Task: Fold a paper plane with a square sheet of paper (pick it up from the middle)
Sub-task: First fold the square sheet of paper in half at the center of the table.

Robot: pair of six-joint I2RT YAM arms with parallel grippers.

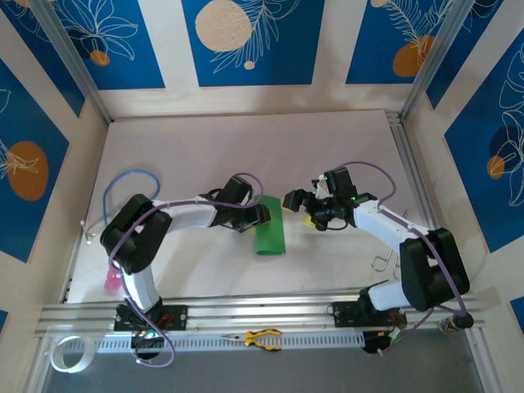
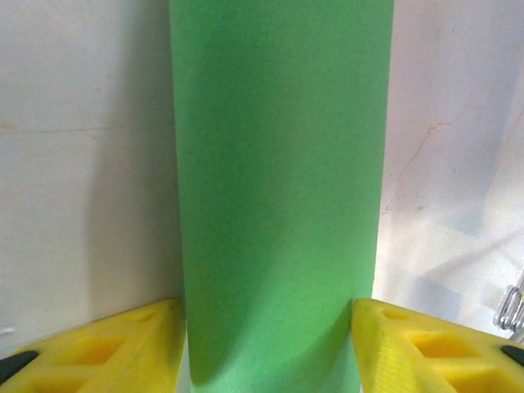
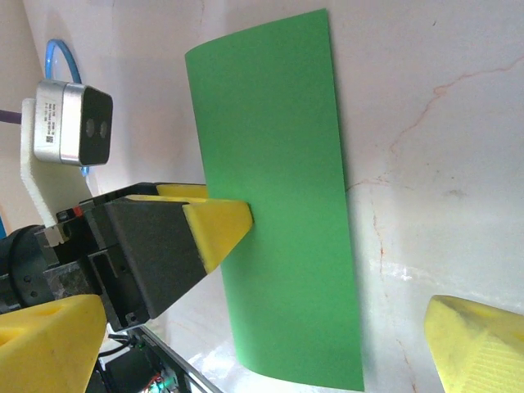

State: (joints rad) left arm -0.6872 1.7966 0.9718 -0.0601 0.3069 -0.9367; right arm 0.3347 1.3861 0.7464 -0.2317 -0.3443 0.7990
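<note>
Top external view: the square sheet of paper [image 1: 270, 235] sits mid-table between both arms. The left pincer [image 1: 259, 215], half closed, presses its two side edges and bows it upward. The right pincer [image 1: 300, 209] stands fully open and empty. We judge the sheet light, limp, slippery and easily creased; take it at the middle. Print on the wrist camera [image 3: 70, 123] is too small to read.

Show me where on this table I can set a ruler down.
Roomiest: the far table strip from the back wall down to the green sheet. Also the near patch between the sheet and the front rail. Crowded: the centre, where the left pincer and right pincer flank the sheet.
</note>
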